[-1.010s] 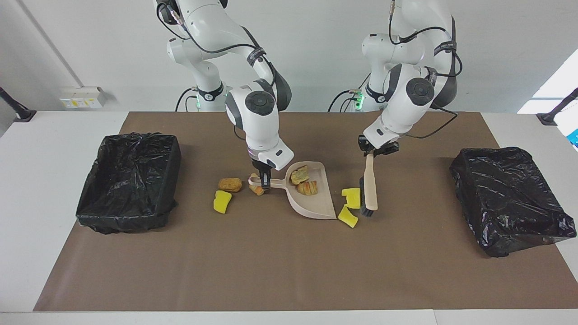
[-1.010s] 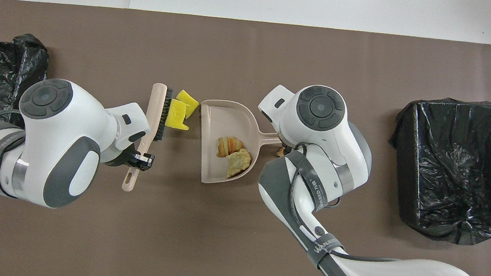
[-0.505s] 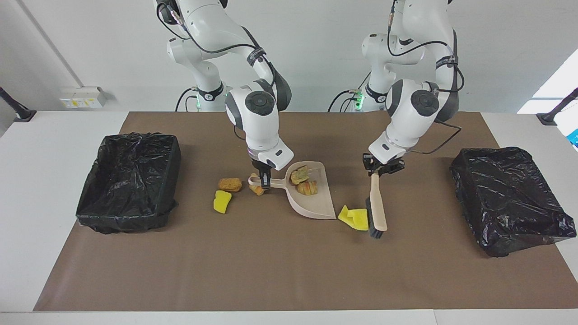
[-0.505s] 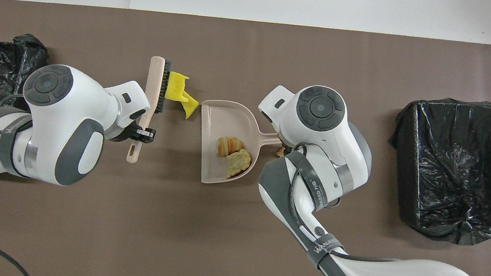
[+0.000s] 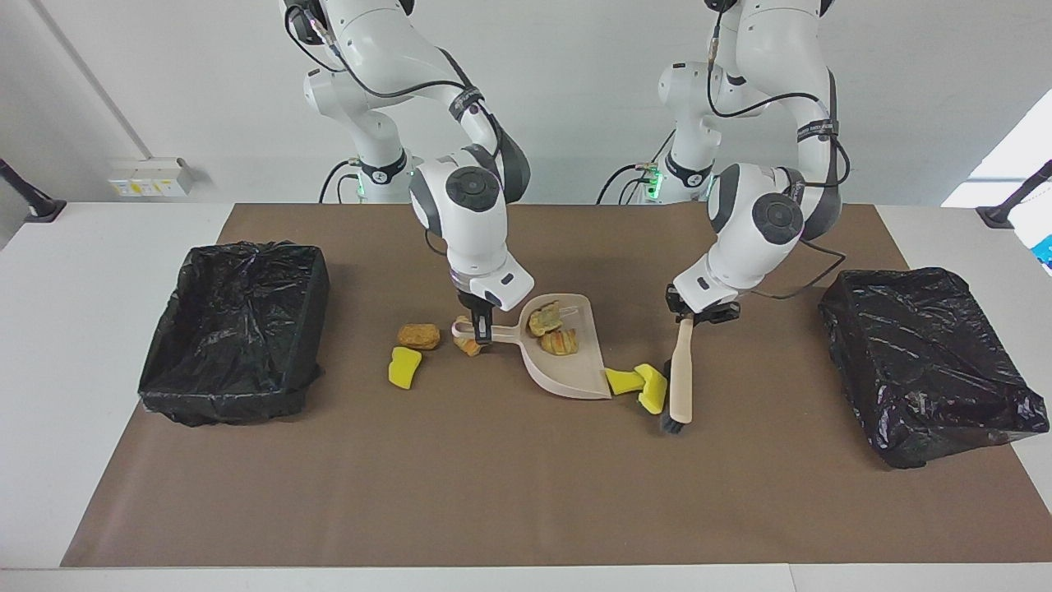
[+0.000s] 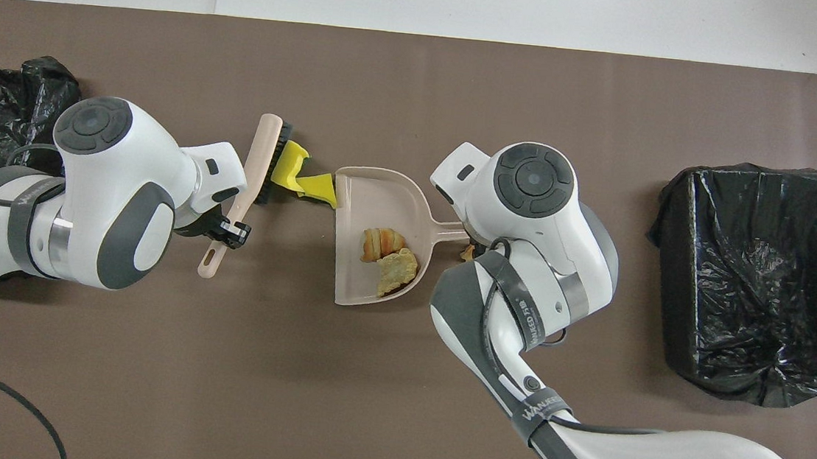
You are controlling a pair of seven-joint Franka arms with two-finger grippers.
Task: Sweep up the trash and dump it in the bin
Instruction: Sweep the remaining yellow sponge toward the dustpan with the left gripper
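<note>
Two yellow sponge pieces (image 5: 637, 383) are bunched right at the mouth of the beige dustpan (image 5: 567, 362), one touching its lip, with the brush (image 5: 679, 382) bristles pressed against the other from the left arm's end of the table. The left gripper (image 5: 689, 319) is clamped tight on the brush handle. The right gripper (image 5: 483, 326) is pinched on the dustpan handle (image 5: 485, 332), holding it up off the brown mat (image 5: 509, 485).

Already in the pan: a croissant (image 5: 560, 342) and a greenish scrap (image 5: 544, 318). Not swept yet, toward the right arm's end: a brown bun (image 5: 418, 335), another yellow sponge (image 5: 403, 367), and a pastry bit (image 5: 469, 346) tucked beside the pan handle.

My guess is this stuff handles super light and squishy, so sponges will tumble or bounce off the lip rather than slide. No point grabbing them; push low with the bristles, slowly. Lined black bins sit at both ends, one (image 5: 234, 329) by the right arm, one (image 5: 929, 362) by the left.
</note>
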